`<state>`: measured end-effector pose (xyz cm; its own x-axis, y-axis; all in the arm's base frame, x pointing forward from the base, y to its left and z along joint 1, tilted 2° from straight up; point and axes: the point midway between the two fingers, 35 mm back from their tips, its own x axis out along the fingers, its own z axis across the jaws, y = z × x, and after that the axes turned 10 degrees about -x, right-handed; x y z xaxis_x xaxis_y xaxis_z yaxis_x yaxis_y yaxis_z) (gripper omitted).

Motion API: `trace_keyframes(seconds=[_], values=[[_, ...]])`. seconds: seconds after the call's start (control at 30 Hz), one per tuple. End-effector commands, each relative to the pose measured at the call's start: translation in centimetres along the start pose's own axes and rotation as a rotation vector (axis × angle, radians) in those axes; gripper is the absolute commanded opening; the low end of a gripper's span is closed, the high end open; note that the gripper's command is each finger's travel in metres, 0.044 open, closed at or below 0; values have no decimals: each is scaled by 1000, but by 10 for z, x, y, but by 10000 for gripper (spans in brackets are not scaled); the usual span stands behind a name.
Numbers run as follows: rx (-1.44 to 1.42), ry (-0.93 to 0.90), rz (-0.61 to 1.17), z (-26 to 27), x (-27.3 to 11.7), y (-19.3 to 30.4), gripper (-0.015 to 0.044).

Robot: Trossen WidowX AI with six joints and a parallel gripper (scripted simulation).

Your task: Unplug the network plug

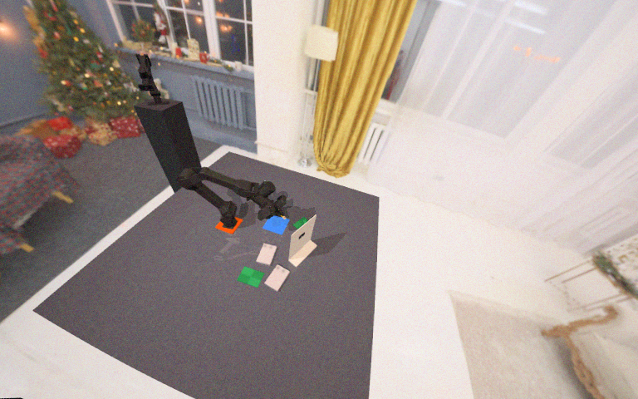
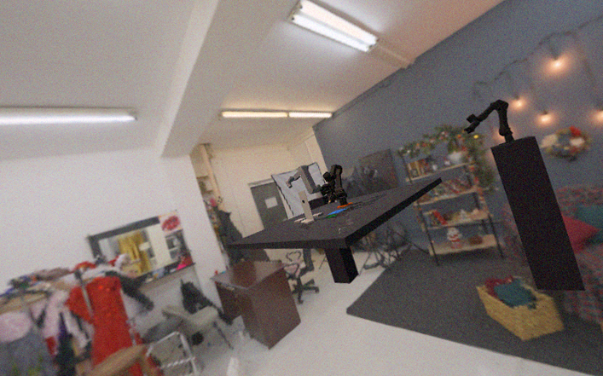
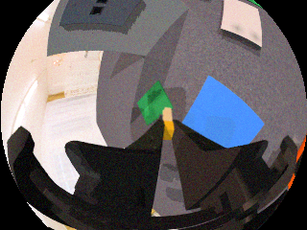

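The pincer (image 3: pixel 168 129) was clamped on the plug (image 3: pixel 168 122), a small yellow-orange piece showing just at the tips of the two dark fingers in the wrist view. Jaws nearly together, w/ only that thin body between them. In the top view the pincer (image 1: pixel 281 210) hung over the far edge of the blue square (image 1: pixel 276 224), near the upright panel (image 1: pixel 301 235) but apart from it. So the plug was out of the socket, carried in the air; whether it touched the mat can't be told.

Below the tips, wrist view: blue square (image 3: pixel 222 117) to one side, a small green patch (image 3: pixel 153 103) to the other, dark table mat (image 3: pixel 199 45) between. Further off, the panel (image 3: pixel 103 10) w/ two dark socket holes, both looking vacant. Pale cards (image 3: pixel 242 21) lay beyond.

Handling, as a judgement: plug looked tiny, so prob. very light and rigid plastic. Little of it stood out past the tips, so grip seemed to be on the body sides, which is the right place; the thin tab on top is likely the weak, springy bit, not for squeezing. Smooth sides + small contact area = could twist or slip if bumped on the table. Best lowered gently, flat, before release. Which square was the marked one isn't certain; blue was closest.
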<state>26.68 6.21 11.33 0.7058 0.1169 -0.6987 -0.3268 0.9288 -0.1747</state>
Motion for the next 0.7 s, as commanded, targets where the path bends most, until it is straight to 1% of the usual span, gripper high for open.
trace_keyframes(seconds=[0.0,0.2,0.67], values=[[-13,69,65,-10,-4,10,0],[-19,158,142,-23,-12,21,0],[-20,162,144,-30,-2,24,0]])
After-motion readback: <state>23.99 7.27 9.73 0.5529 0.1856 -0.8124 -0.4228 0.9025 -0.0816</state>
